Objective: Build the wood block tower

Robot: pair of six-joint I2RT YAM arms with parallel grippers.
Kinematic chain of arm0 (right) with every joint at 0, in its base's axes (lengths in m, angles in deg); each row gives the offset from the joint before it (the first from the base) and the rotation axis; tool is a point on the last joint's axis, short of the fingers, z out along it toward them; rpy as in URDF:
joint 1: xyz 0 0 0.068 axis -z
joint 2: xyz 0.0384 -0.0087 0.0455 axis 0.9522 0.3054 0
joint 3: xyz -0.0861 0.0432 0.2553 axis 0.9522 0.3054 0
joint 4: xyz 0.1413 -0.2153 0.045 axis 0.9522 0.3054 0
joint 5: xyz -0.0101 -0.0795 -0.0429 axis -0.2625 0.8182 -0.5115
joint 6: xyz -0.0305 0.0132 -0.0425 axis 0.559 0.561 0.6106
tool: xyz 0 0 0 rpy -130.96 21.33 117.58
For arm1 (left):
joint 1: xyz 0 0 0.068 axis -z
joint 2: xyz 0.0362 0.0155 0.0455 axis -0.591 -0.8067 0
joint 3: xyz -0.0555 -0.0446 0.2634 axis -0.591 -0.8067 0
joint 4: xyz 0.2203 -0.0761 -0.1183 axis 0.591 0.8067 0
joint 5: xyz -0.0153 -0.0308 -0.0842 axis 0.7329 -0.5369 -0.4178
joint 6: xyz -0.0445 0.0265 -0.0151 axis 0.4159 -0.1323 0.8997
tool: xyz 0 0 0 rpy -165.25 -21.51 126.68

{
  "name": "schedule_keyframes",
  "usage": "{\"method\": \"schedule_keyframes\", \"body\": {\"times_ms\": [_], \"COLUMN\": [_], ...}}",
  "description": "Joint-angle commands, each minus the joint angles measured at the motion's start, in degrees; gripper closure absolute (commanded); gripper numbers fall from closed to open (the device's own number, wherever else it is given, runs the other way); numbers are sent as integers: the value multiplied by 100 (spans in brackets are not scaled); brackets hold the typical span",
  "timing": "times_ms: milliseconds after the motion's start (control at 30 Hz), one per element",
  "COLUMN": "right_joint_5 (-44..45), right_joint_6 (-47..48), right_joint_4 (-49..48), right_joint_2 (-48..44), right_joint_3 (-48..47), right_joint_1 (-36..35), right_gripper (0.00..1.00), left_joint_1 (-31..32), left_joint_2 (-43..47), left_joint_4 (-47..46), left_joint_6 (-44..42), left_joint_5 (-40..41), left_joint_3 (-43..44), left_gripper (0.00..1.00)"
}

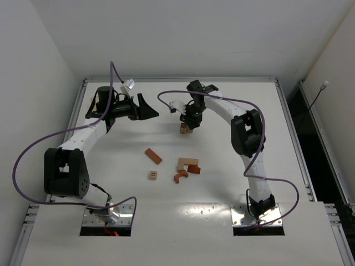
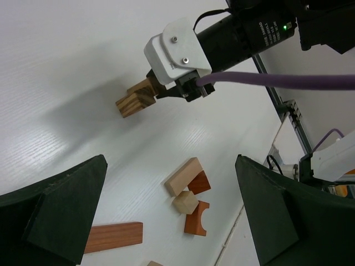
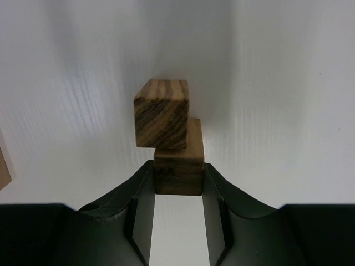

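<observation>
Item: small striped-grain brown wooden cube (image 3: 177,178), clamped betw. right gripper (image 3: 177,167) jaws. Light, stiff, smooth (prob.); hold by flat opp. faces. Left gripper (image 2: 171,159): jaws apart, empty.

The right gripper (image 3: 177,168) is clamped on a dark-grained wooden cube (image 3: 178,174), with its two black fingers (image 3: 141,205) pressed flat against the cube's left and right sides. A second cube (image 3: 161,113) of the same striped brown wood shows just beyond it, its end grain facing the camera. It is shifted a little to the left and covers part of the gripped one, so the two appear to touch. Both stand out against the white table (image 3: 277,83), which carries soft grey shadows around them. At the left edge a pale tan sliver (image 3: 3,169) of wood is cut off by the frame.
</observation>
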Motion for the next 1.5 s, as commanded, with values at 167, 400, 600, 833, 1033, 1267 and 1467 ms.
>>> {"method": "schedule_keyframes", "body": {"times_ms": [167, 400, 600, 833, 1033, 1267, 1467], "right_joint_5": [0, 53, 220, 281, 281, 334, 387], "right_joint_6": [474, 641, 756, 808, 808, 808, 808], "right_joint_4": [499, 560, 762, 815, 763, 763, 763], "right_joint_2": [82, 11, 143, 257, 257, 310, 310], "right_joint_3": [-178, 42, -151, -213, -213, -266, -266], "right_joint_1": [-92, -92, -39, 14, 66, 119, 172], "right_gripper": [100, 100, 100, 100, 100, 98, 94], "left_joint_1": [-58, -58, -58, -58, -58, -58, -58], "left_joint_2": [11, 11, 11, 11, 11, 11, 11], "left_joint_4": [-101, -242, -242, -242, -242, -242, -295], "left_joint_6": [-53, 70, 70, 70, 70, 70, 70], "left_joint_5": [-15, -67, -67, -67, -67, -120, -120], "left_joint_3": [178, 178, 178, 125, 125, 125, 72], "left_gripper": [0, 0, 0, 0, 0, 0, 0]}}
